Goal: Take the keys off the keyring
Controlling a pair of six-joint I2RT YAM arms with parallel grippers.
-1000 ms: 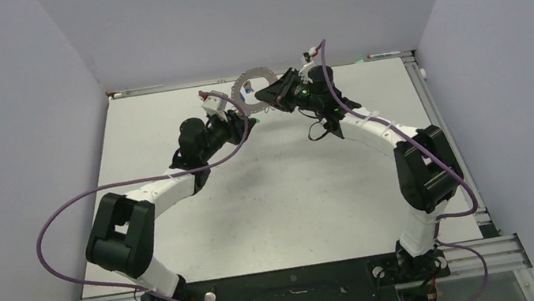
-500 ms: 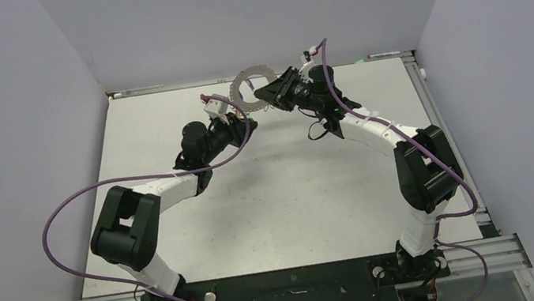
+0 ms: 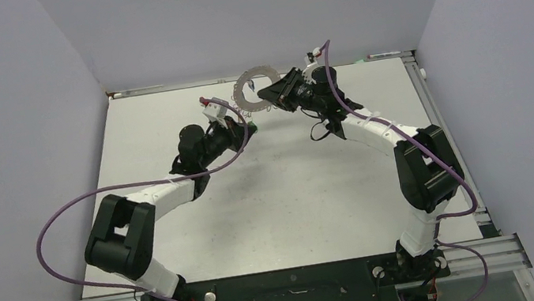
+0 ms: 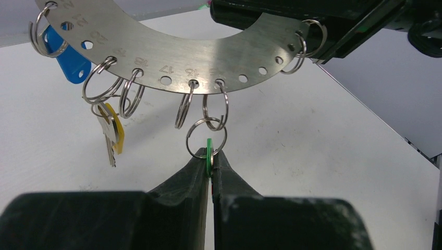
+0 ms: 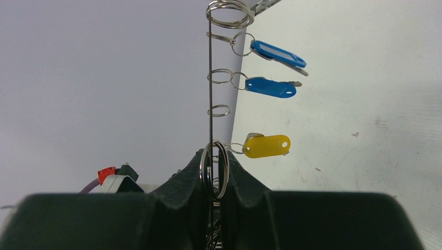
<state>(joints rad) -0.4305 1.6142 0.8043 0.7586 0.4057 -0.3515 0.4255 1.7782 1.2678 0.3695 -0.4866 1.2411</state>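
left pincer clenching green-tagged key | right pincer gripping keyring | blue-tagged keys, yellow-tagged key hanging on it | none off yet

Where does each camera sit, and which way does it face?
Top external: above, behind the bases, facing down at table; both arms show.
Left wrist: on left arm, facing flat side of keyring; left end effector pinches green tag.
Right wrist: on right arm, keyring edge-on in right end effector.
Shared: both wrist views show the yellow tag.
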